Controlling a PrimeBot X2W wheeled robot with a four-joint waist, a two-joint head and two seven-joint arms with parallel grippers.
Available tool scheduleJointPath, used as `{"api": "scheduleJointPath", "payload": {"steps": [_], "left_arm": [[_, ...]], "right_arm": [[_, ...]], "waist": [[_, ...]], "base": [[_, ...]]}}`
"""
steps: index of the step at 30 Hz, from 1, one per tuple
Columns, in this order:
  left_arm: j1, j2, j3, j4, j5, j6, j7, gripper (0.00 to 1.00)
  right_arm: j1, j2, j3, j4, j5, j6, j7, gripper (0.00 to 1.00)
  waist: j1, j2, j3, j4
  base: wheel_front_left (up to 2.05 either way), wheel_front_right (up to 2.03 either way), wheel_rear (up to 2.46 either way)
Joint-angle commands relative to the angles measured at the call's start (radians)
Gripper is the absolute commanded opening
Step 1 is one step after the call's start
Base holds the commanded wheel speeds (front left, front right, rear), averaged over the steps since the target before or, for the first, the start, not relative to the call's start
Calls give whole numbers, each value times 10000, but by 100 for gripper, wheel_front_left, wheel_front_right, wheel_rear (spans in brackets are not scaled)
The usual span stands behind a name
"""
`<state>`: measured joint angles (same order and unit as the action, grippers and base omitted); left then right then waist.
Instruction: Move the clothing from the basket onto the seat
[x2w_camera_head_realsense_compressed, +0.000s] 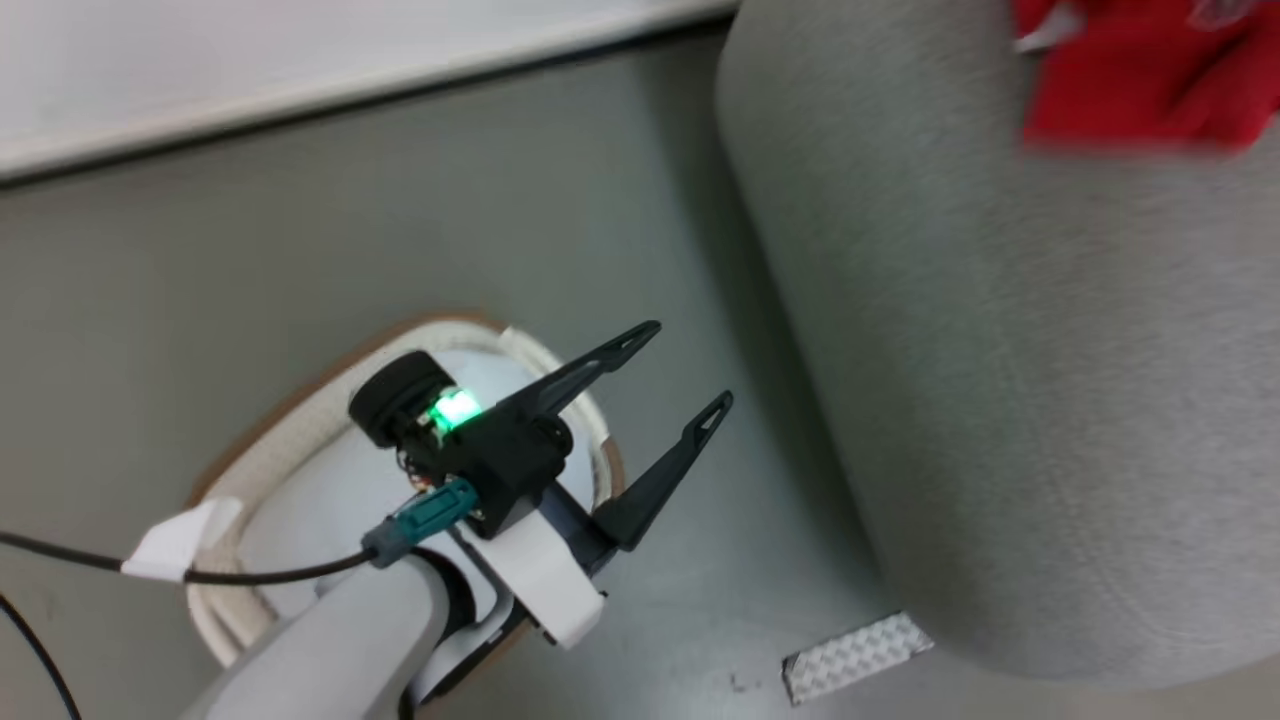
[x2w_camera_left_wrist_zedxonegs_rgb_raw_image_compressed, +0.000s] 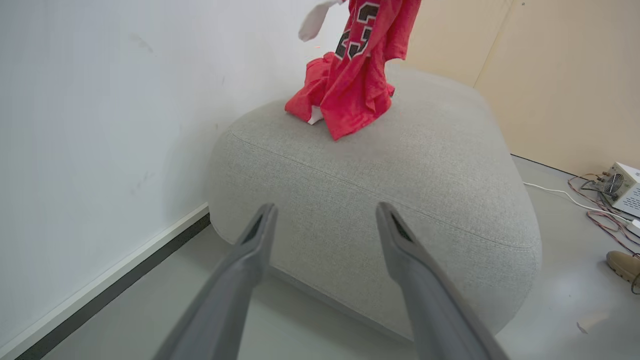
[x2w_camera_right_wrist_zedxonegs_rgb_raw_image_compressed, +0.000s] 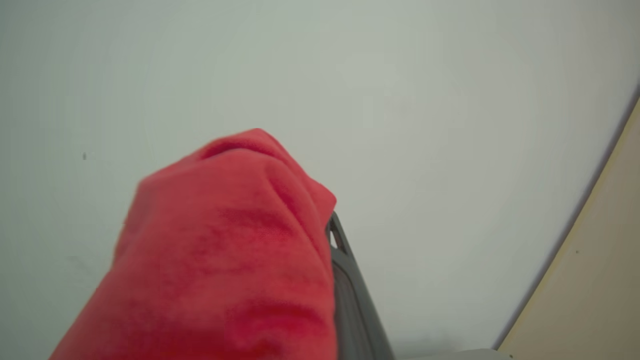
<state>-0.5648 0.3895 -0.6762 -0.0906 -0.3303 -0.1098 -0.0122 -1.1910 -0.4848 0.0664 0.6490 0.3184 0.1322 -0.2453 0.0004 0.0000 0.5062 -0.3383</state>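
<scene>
Pale forearm (x2w_camera_head_realsense_compressed: 340, 640); black left claw (x2w_camera_head_realsense_compressed: 686, 367); green light (x2w_camera_head_realsense_compressed: 455, 408); teal plug (x2w_camera_head_realsense_compressed: 425, 515); black cable (x2w_camera_head_realsense_compressed: 250, 575).

The left gripper (x2w_camera_head_realsense_compressed: 686, 365) hangs above the basket (x2w_camera_head_realsense_compressed: 290, 420), with its wrist over the basket's inside and its fingertips past the rim, over the floor (x2w_camera_head_realsense_compressed: 400, 220). The seat (x2w_camera_left_wrist_zedxonegs_rgb_raw_image_compressed: 375, 165) stands straight ahead of those fingers, apart from them. The wall (x2w_camera_left_wrist_zedxonegs_rgb_raw_image_compressed: 100, 125) runs to this gripper's left. To its right, past the seat, a box (x2w_camera_left_wrist_zedxonegs_rgb_raw_image_compressed: 622, 187), cables (x2w_camera_left_wrist_zedxonegs_rgb_raw_image_compressed: 600, 217) and a shoe (x2w_camera_left_wrist_zedxonegs_rgb_raw_image_compressed: 622, 265) lie on the floor. The clothing (x2w_camera_left_wrist_zedxonegs_rgb_raw_image_compressed: 355, 80) is ahead of and above the fingertips. Its lower end rests on the seat's top, and its upper end is bunched over the right gripper (x2w_camera_right_wrist_zedxonegs_rgb_raw_image_compressed: 330, 232), left of that gripper's one visible finger.
</scene>
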Motion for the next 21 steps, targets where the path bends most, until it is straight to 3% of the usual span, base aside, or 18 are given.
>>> {"api": "scheduleJointPath", "payload": {"steps": [1, 6, 11, 18, 19, 20, 21], "left_arm": [[-337, 32, -12, -77, 134, -30, -74, 100], [-909, -106, -342, -239, 262, -120, -226, 100], [-1273, -254, -647, -368, 393, -137, -367, 100], [-914, -304, -687, -389, 120, 50, -403, 100], [-850, -252, -671, -443, 81, 68, -387, 100], [-752, -184, -656, -465, 36, 107, -369, 100], [-667, -79, -634, -482, 21, 136, -329, 100]], "right_arm": [[-727, -447, -671, 203, -441, -32, 49, 0], [-1620, -1339, -2411, 863, -2037, -30, 392, 0], [-1070, -1964, -4341, 1741, -3356, -30, 493, 0], [475, -579, -7075, 3004, -5150, -30, 205, 0], [618, -294, -7291, 3097, -5335, -30, 159, 11], [724, 31, -7359, 3212, -5564, -30, 146, 34], [819, 242, -7424, 3285, -5781, -30, 124, 89]], "waist": [[-4, 0, 1372, 1006], [-4, 0, 2081, 1464], [-4, 0, 2480, 1728], [-4, 0, 2411, 1742], [-4, 0, 2364, 1712], [-4, 0, 2276, 1655], [-4, 0, 2172, 1585]], "base": [[0, 0, 0], [0, 0, 0], [0, 0, 0], [0, 0, 0], [0, 0, 0], [0, 0, 0], [0, 0, 0]]}}
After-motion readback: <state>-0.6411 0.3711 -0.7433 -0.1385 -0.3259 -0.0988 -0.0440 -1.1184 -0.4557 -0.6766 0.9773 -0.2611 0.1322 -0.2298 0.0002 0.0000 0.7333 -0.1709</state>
